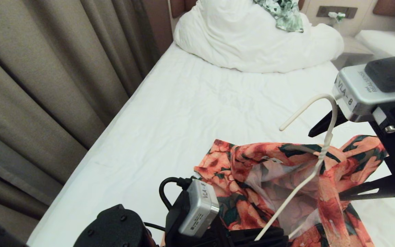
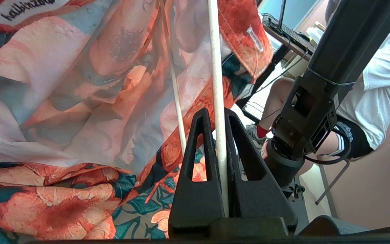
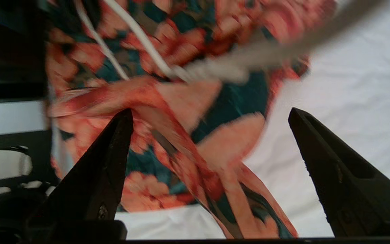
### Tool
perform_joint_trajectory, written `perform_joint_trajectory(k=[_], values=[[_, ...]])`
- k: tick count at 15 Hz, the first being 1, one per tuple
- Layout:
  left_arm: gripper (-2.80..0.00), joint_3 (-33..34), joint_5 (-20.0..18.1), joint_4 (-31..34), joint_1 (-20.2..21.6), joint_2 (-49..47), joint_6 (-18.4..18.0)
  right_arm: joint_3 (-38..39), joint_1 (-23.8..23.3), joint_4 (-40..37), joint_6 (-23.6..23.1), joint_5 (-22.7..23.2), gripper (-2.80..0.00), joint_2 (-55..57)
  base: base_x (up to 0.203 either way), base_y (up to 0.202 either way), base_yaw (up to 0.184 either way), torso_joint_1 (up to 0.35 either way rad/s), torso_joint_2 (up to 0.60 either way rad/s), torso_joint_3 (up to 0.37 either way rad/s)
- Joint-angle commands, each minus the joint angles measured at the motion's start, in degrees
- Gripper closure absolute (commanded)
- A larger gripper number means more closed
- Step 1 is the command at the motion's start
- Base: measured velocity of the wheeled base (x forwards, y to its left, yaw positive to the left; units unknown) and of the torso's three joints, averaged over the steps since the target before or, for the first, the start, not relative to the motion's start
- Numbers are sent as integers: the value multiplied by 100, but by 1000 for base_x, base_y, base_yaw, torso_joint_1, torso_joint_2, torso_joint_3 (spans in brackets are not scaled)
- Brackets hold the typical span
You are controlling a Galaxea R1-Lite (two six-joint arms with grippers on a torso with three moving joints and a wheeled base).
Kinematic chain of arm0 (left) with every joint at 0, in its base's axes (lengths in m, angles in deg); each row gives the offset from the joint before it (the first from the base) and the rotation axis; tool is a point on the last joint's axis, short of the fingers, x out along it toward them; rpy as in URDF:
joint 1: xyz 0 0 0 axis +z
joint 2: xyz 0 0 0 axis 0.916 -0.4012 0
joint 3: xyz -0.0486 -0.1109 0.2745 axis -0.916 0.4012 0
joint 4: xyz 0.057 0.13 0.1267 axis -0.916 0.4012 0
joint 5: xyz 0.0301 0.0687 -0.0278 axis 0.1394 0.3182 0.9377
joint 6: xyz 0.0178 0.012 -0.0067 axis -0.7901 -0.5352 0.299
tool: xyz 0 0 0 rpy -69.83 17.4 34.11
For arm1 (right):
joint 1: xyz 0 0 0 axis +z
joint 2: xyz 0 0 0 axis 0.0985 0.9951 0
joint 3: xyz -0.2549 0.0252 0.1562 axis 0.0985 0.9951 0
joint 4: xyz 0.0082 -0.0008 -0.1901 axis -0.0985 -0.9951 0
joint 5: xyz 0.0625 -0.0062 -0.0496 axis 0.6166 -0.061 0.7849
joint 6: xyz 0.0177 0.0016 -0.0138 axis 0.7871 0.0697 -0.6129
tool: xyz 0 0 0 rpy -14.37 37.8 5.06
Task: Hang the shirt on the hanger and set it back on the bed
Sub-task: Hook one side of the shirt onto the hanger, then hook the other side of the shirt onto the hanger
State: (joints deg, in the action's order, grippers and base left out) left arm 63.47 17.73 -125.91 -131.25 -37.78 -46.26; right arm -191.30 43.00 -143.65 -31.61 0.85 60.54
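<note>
The flowered shirt (image 1: 279,178) hangs bunched over the cream wire hanger (image 1: 325,145), lifted just above the near end of the bed (image 1: 190,109). The hanger's hook (image 1: 307,106) sticks up out of the collar. My left gripper (image 1: 261,236) sits low at the front, over the near part of the shirt. In the left wrist view it (image 2: 218,117) is shut on one of the hanger's wires (image 2: 215,67), with the shirt (image 2: 80,84) behind it. My right gripper (image 1: 324,166) is at the shirt's right side and open. In the right wrist view a fold of the shirt (image 3: 188,135) lies between its spread fingers (image 3: 209,113).
A bunched white duvet (image 1: 252,41) lies at the head of the bed with a green-and-white leaf-print garment (image 1: 285,15) on top. Beige curtains (image 1: 46,85) hang along the left. A second bed (image 1: 379,41) is at the far right. A seated person (image 2: 377,84) shows beyond the right arm.
</note>
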Motion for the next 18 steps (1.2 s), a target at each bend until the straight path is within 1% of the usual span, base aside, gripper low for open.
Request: perform_joint_trajectory(k=[1, 3, 6, 10, 11, 13, 15, 18], values=[[0, 2, -6, -48, -5, 0, 11, 72, -71, -57, -9, 418, -280, 70, 0, 0, 0, 0, 0, 0], [0, 2, -6, -48, 13, 35, 11, 191, -128, -58, -6, 628, -280, 65, 0, 0, 0, 0, 0, 0], [0, 2, 2, -48, 30, 144, 2, 229, -241, -58, -6, 785, -280, 71, 0, 0, 0, 0, 0, 0], [0, -7, 12, -48, 65, 255, 2, 220, -518, -57, -32, 1179, -280, 36, 0, 0, 0, 0, 0, 0], [0, -7, 12, -48, 65, 264, 0, 229, -535, -58, -24, 1214, 0, 36, 0, 0, 0, 0, 0, 0], [0, -16, 20, -48, 67, 301, -7, 238, -535, -58, -15, 1232, 0, 36, 0, 0, 0, 0, 0, 0], [0, -7, -4, -48, 168, 376, -7, 238, -562, -67, -15, 1241, 0, 27, 0, 0, 0, 0, 0, 0], [0, 2, -353, -48, 371, 553, -15, 220, -579, -107, -6, 1312, 0, -95, 0, 0, 0, 0, 0, 0]])
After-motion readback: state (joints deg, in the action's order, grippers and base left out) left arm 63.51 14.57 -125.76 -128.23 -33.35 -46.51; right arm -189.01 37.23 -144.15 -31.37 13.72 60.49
